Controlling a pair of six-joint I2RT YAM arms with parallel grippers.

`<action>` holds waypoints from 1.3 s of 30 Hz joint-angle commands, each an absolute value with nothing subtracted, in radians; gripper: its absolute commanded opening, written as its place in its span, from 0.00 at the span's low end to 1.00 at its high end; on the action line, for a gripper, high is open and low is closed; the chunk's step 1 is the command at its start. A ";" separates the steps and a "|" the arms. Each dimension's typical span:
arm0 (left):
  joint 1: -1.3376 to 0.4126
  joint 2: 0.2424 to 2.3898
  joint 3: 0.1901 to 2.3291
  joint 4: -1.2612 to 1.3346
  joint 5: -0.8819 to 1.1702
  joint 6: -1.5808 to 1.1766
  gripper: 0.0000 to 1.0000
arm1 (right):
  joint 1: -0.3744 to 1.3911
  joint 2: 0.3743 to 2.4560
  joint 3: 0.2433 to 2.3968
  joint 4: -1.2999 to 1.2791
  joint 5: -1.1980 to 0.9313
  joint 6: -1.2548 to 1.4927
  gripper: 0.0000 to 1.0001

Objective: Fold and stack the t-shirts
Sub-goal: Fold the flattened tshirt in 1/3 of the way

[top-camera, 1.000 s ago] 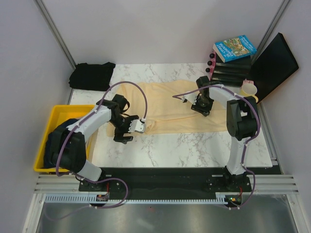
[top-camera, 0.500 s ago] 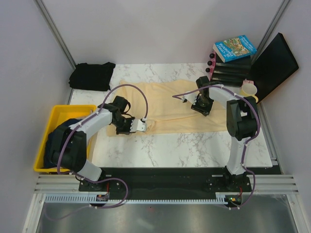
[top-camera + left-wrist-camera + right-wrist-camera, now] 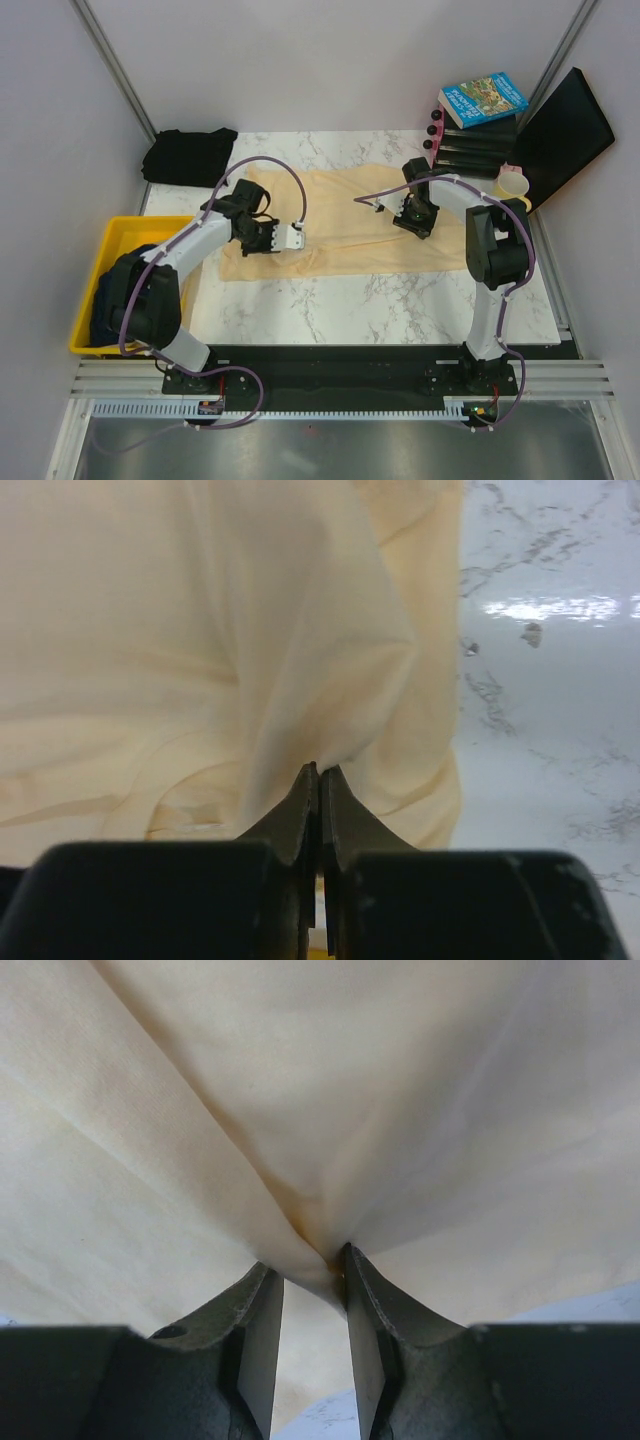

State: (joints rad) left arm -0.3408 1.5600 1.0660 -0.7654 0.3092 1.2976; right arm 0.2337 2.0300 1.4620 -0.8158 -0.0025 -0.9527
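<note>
A large cream-yellow t-shirt lies spread across the marble table. My left gripper sits over its near-left part. In the left wrist view that gripper is shut on a pinched ridge of the cream cloth. My right gripper rests on the shirt's right part. Seen from the right wrist, that gripper stands partly open, a fold of the cream cloth bunched between the jaws against the right finger. A black t-shirt lies at the back left. A dark navy one fills the yellow bin.
Books on a dark stack, a black board and a pale yellow cup crowd the back right corner. The yellow bin stands off the table's left edge. Bare marble shows in front of the shirt.
My left gripper closed on the shirt's near-left edge and drew it toward the back. The right jaws narrowed slightly around their fold; that arm stayed in place.
</note>
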 commanded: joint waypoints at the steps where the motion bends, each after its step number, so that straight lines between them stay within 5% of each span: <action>1: -0.328 1.578 1.147 -0.695 0.252 1.226 0.02 | 0.249 2.029 1.439 -0.784 -0.044 -0.937 0.38; 27: -0.307 1.755 1.158 -0.345 -0.051 1.131 0.03 | 0.276 2.040 1.440 -0.781 -0.055 -0.899 0.38; 32: -0.308 1.786 1.154 -0.257 -0.144 1.121 0.25 | 0.281 2.043 1.439 -0.781 -0.058 -0.887 0.38; 33: -0.308 1.793 1.152 -0.233 -0.162 1.112 0.42 | 0.285 2.043 1.437 -0.782 -0.060 -0.884 0.38; 36: -0.308 1.798 1.143 -0.128 -0.227 1.091 0.66 | 0.287 2.046 1.433 -0.781 -0.060 -0.881 0.38; 39: -0.308 1.787 1.134 -0.055 -0.253 1.074 0.81 | 0.290 2.046 1.431 -0.781 -0.060 -0.879 0.38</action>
